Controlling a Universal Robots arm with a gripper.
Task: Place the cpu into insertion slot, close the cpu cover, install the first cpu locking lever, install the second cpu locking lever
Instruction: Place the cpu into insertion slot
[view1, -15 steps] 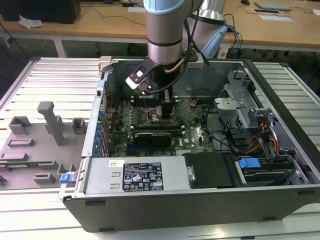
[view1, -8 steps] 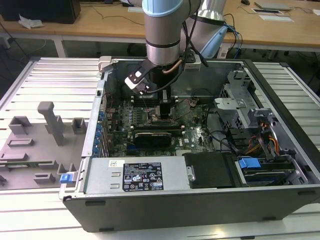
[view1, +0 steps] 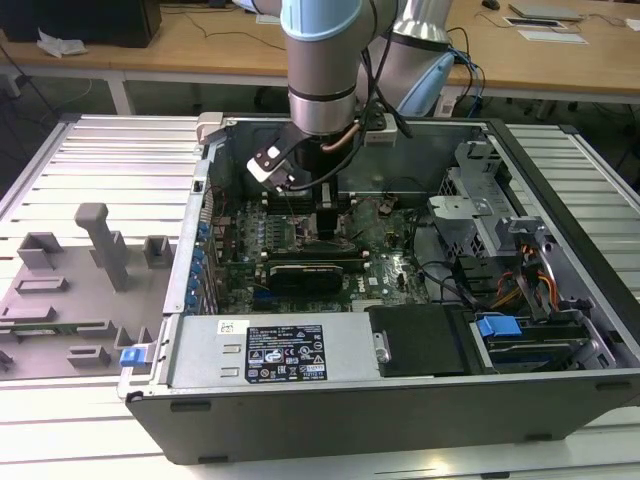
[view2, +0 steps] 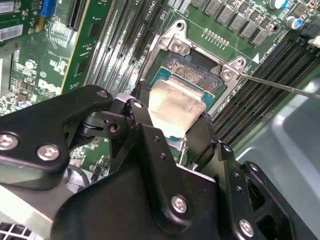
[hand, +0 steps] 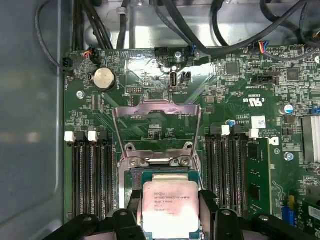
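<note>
A lab: open computer case (view1: 200, 355) on slatted aluminium bench (view1: 110, 160), wooden desks (view1: 200, 45) behind.

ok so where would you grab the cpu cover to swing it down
Likely by its free cross bar, the edge farthest from the hinge at the insertion slot. The cpu cover stands tilted open, so that thin bar is exposed; come from above and pinch across its thickness. The gripper is shut on the cpu.

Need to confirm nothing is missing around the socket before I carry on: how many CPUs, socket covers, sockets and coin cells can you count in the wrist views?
cpu: 1
cpu cover: 1
insertion slot: 1
coin cell: 1
Total: 4
</note>
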